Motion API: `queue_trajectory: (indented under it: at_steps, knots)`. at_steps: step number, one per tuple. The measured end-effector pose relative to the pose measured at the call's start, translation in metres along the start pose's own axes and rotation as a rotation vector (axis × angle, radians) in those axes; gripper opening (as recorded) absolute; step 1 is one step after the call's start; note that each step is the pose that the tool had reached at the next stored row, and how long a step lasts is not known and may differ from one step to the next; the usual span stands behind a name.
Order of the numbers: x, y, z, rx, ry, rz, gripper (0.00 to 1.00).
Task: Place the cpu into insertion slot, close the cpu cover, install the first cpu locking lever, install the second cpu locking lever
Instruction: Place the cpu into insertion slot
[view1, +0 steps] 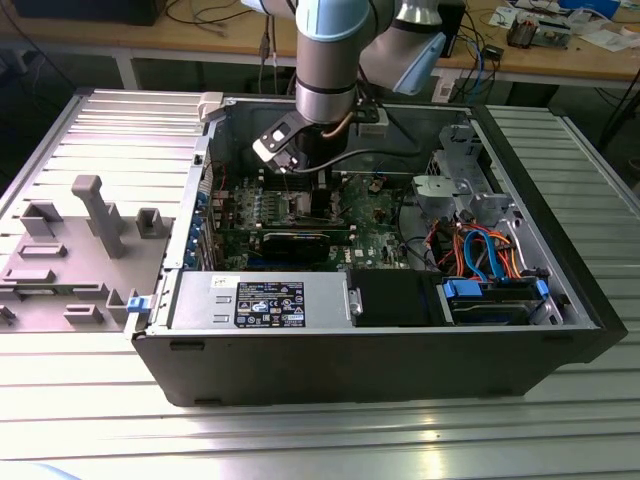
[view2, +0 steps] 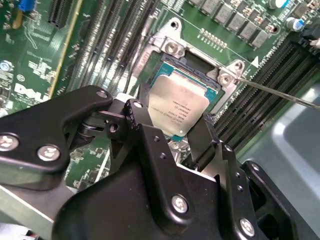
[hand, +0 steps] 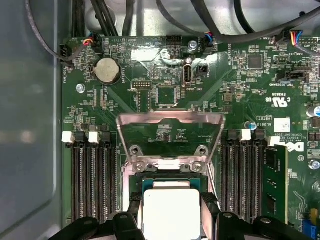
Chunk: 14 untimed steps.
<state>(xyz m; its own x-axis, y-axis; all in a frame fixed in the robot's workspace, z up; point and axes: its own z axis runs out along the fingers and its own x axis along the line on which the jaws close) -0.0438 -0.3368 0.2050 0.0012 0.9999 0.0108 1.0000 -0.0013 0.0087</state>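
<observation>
Fingers (view2: 142, 120) clamped on cpu (view2: 182, 107), one per opposite edge, over insertion slot (view2: 172, 47); cpu cover (hand: 170, 120) open. Exterior view: arm (view1: 325, 60) at case's (view1: 350, 355) 12 o'clock.

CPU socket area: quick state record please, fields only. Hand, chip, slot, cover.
hand: shut on the cpu, down inside the computer case
cpu: silver top up, at the insertion slot; cannot tell whether it is seated
insertion slot: on the green motherboard, cpu over its contact field
cpu cover: swung open, clear of the slot
</observation>
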Motion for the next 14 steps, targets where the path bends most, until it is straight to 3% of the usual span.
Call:
queue_trajectory:
  at_steps: [10, 14]
  knots:
    - [0.0007, -0.0004, 0.0087, 0.0000, -0.0014, 0.005, 0.55]
    - [0.0011, -0.0007, 0.0057, -0.0060, 0.0009, 0.005, 0.55]
